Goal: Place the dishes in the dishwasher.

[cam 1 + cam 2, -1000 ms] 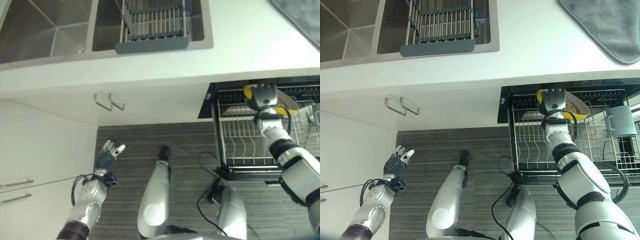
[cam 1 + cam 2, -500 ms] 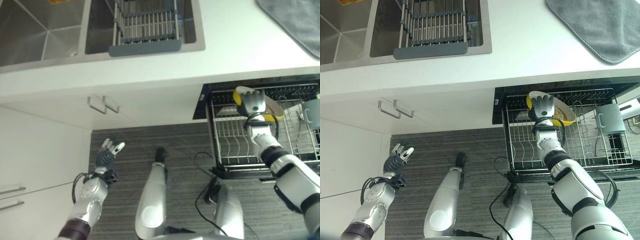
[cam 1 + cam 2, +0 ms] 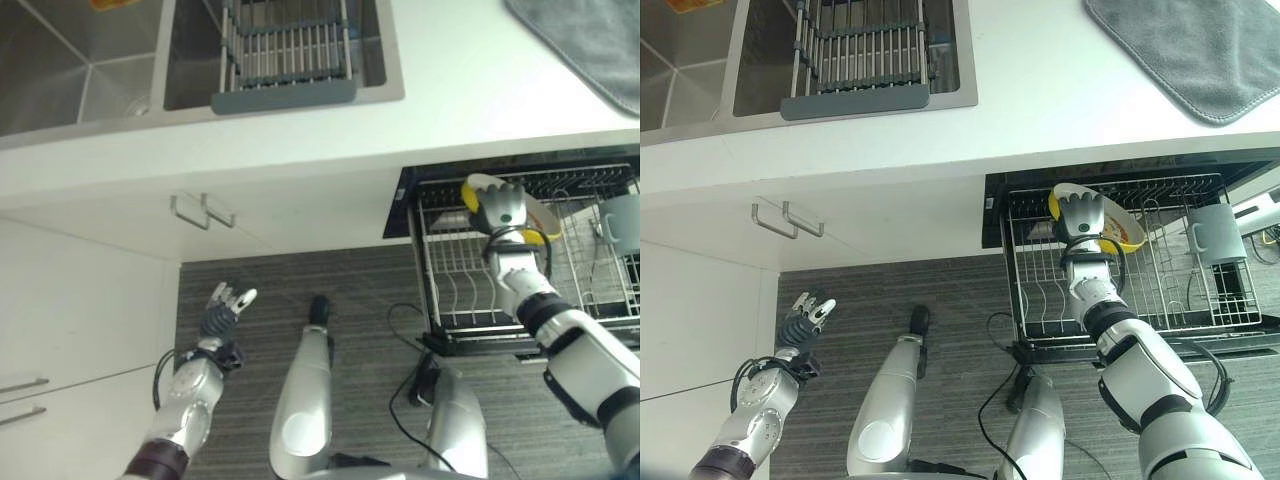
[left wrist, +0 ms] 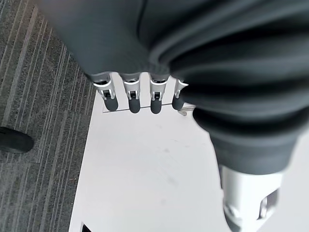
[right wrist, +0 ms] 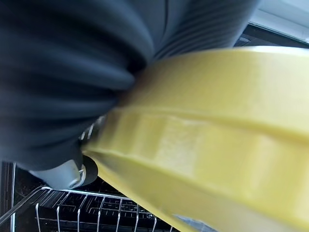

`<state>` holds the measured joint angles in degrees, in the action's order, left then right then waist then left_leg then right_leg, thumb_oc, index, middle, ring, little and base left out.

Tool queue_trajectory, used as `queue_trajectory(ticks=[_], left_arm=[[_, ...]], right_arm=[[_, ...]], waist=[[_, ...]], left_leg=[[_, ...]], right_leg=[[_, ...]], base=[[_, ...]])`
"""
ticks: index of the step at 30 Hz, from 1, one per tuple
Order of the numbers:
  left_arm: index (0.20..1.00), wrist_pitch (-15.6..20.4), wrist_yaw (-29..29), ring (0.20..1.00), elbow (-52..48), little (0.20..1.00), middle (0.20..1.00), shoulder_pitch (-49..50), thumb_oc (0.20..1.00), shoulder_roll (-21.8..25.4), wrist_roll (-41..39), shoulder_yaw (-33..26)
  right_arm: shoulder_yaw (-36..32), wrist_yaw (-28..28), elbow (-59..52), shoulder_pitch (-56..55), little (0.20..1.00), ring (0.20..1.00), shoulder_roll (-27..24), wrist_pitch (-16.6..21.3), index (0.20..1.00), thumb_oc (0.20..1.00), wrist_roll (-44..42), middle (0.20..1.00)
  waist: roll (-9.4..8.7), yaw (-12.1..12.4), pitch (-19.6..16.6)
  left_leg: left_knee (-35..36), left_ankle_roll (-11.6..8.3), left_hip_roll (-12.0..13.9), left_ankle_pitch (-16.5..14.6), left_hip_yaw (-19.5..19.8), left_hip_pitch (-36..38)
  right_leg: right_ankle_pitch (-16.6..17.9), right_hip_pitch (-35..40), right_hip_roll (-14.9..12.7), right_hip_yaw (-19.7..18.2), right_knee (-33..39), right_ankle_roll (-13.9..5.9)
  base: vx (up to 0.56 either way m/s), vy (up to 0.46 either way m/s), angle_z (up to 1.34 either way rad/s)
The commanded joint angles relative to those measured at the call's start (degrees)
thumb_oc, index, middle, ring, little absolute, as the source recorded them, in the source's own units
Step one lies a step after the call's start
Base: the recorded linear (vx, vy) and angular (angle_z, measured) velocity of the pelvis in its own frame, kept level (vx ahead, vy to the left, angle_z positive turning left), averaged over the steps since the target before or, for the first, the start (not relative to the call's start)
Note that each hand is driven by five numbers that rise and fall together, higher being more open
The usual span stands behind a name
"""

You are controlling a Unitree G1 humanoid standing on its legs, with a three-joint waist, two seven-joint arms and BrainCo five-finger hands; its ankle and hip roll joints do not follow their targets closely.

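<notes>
Your right robot hand (image 3: 1081, 217) grips the yellow bowl (image 3: 1118, 228) by its rim over the dishwasher rack (image 3: 1040, 290); it looks rigid, light, slick-sided, so keep the rim hold; left robot hand (image 3: 222, 305) hangs relaxed

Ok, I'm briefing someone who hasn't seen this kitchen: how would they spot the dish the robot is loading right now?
Start at the white counter, then look under it to the pulled-out dishwasher rack. Over the rack's back rows, the right robot hand grips a yellow bowl with a white inside. It is the only yellow piece there; the grey mug further right stands in the rack.
</notes>
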<state>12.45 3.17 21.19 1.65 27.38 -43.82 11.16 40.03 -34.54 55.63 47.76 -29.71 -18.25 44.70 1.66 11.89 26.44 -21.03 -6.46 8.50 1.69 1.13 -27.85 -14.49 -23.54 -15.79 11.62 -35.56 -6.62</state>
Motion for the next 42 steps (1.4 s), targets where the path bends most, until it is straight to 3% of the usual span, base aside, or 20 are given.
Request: queue_trajectory(ticks=[1,2,3,6,11,18,20,25,27,32,37,42], left_arm=[[1.0,1.5,0.6,1.0,-2.7,1.0,1.0,-0.6,1.0,0.9,1.3,-1.6],[1.0,1.6,0.6,1.0,-2.7,1.0,1.0,-0.6,1.0,0.8,1.4,-1.5],[1.0,1.6,0.6,1.0,-2.5,1.0,1.0,-0.6,1.0,0.7,1.5,-1.5],[1.0,1.2,1.1,1.0,-2.8,1.0,1.0,-1.0,1.0,0.7,1.5,-1.4],[1.0,1.1,1.0,1.0,-2.6,1.0,1.0,-1.3,1.0,0.3,2.1,-1.0],[1.0,0.2,2.1,1.0,-3.8,1.0,1.0,-1.3,1.0,-0.1,2.4,-0.6],[1.0,0.0,2.5,1.0,-3.9,1.0,1.0,-1.6,1.0,-0.3,2.5,-0.6],[1.0,-1.1,3.2,1.0,-4.4,1.0,1.0,-1.2,1.0,-0.8,2.7,-1.1],[1.0,-1.3,3.0,1.0,-5.0,1.0,1.0,-0.1,1.0,-1.3,3.1,-1.9],[1.0,-3.3,3.8,1.0,-9.3,1.0,1.0,4.7,1.0,-1.5,4.2,-6.3],[1.0,-4.7,5.7,1.0,-12.4,1.0,1.0,8.0,1.0,-1.6,5.9,-9.7],[1.0,-5.8,6.7,1.0,-14.1,1.0,1.0,10.0,1.0,-1.1,6.9,-12.5]], right_arm=[[1.3,6.5,0.6,-4.8,0.416,0.416,6.5,4.4,0.416,0.416,-7.7,0.416],[1.1,6.6,0.8,-4.9,0.944,0.944,6.6,4.1,0.944,0.944,-7.9,0.944],[0.8,6.7,0.9,-5.2,1.0,1.0,6.8,3.6,1.0,1.0,-7.8,1.0],[0.5,12.0,1.5,-5.5,1.0,1.0,7.3,1.4,1.0,1.0,-10.9,1.0],[-2.0,8.9,3.3,-5.7,1.0,1.0,8.2,1.6,1.0,1.0,-15.7,1.0],[-3.5,9.1,2.1,-6.0,1.0,1.0,8.2,2.2,1.0,1.0,-21.3,1.0],[-4.3,8.3,2.0,-6.1,1.0,1.0,8.5,2.6,1.0,1.0,-28.1,1.0],[-10.3,9.5,0.3,-7.0,1.0,1.0,8.9,9.9,1.0,1.0,-54.3,1.0],[-13.5,13.5,-3.6,-8.6,1.0,1.0,8.6,10.7,1.0,1.0,-62.4,1.0],[-21.4,18.8,-24.3,-20.5,1.0,1.0,6.0,9.3,1.0,1.0,-79.6,1.0],[-29.7,19.2,-38.8,-31.7,1.0,1.0,6.2,13.1,1.0,1.0,-85.7,1.0],[-37.1,20.3,-48.2,-36.9,1.0,1.0,7.0,12.2,1.0,1.0,-93.2,1.0]], waist=[[0.01,1.5,3.2],[0.03,1.5,3.1],[0.05,1.4,3.2],[0.07,1.3,3.3],[0.19,1.2,3.4],[0.37,0.9,3.4],[0.43,0.7,3.4],[0.36,0.3,3.4],[0.17,-0.1,3.4],[-2.34,-2.1,3.4],[-5.6,-3.9,2.1],[-8.52,-5.3,0.1]], left_leg=[[-6.3,3.64,-2.3,-9.2,0.5,0.9],[-6.2,3.63,-2.3,-9.2,0.5,0.9],[-6.1,3.64,-2.4,-9.2,0.5,1.0],[-6.3,3.63,-2.4,-9.2,0.4,0.9],[-6.4,3.68,-2.5,-9.4,0.4,1.1],[-6.5,3.77,-2.6,-9.7,0.2,1.7],[-6.5,3.81,-2.7,-9.5,0.1,1.6],[-6.5,3.7,-2.7,-9.9,0.0,2.4],[-5.7,3.57,-2.7,-9.8,-0.2,3.2],[-3.4,3.24,-1.4,-8.9,-1.5,6.2],[1.7,3.39,-0.2,-6.9,-3.0,9.6],[8.3,3.39,0.6,-5.0,-5.0,13.5]], right_leg=[[5.0,0.4,2.7,-2.3,5.6,2.55],[5.0,0.4,2.7,-2.4,5.7,2.57],[5.0,0.4,2.7,-2.4,5.7,2.59],[5.0,0.2,2.6,-2.5,5.5,2.62],[5.0,0.2,2.6,-2.4,5.3,2.9],[4.8,0.7,2.6,-2.4,5.3,3.16],[4.9,0.5,2.6,-2.5,5.2,3.28],[4.4,1.0,2.8,-2.7,4.9,3.77],[4.3,1.6,3.1,-2.8,5.5,3.9],[5.3,4.9,4.5,-2.7,9.1,3.82],[8.2,9.2,6.4,-2.5,16.3,2.68],[11.2,14.3,7.6,-2.2,24.3,1.09]], base=[[0.0,0.0,0.0],[0.0,0.0,0.0],[0.0,0.0,0.0],[0.0,0.0,0.0],[0.0,0.0,0.0],[0.0,0.0,0.0],[0.0,0.0,0.0],[0.0,0.006,0.0],[0.03,0.025,0.0],[0.08,-0.016,-0.01],[0.09,-0.099,-0.04],[0.05,-0.102,-0.15]])
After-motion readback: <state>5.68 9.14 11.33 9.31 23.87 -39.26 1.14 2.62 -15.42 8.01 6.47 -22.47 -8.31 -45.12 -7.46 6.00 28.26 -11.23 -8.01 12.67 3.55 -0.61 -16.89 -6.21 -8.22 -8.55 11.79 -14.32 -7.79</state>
